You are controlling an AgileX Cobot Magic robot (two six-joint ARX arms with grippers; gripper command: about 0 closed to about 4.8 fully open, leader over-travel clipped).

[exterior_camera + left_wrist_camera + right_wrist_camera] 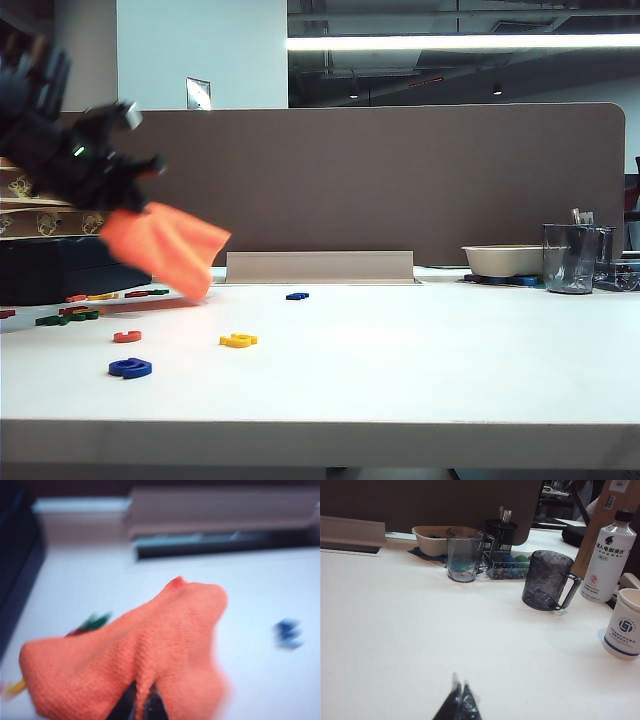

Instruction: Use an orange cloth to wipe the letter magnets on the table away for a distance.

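Item 1. My left hand point(112, 190), raised above the left end of the desk point(400, 360), was pinching the orange cloth point(165, 245). The cloth hung below and to the right of that hand, its lowest corner close above the desk surface. In the left wrist view the cloth point(135, 655) draped over the hand point(142, 705), whose tips were pressed together on the fabric.

Item 2. The letter magnets lay on the desk beneath and beyond the left hand. I logged a blue one point(130, 368), a red one point(127, 337) and a yellow one point(238, 341) nearer the front edge. A second blue one point(297, 296) sat further right, and a mixed cluster point(75, 315) of green, red and yellow lay to the left. None of the letters was readable.

Item 3. My right hand point(460, 705) showed only in its own wrist view, raised over bare desk, its tips pressed together and holding nothing.

Item 4. Well ahead of the right hand stood a clear tumbler point(465, 555), a smoky mug point(547, 580), a cream bowl point(432, 540) and a black mesh holder point(501, 532).

Item 5. A white bottle point(609, 555) carried the word "ENERGY" under Chinese characters I could not read. A paper cup point(625, 625) bore a blue emblem.
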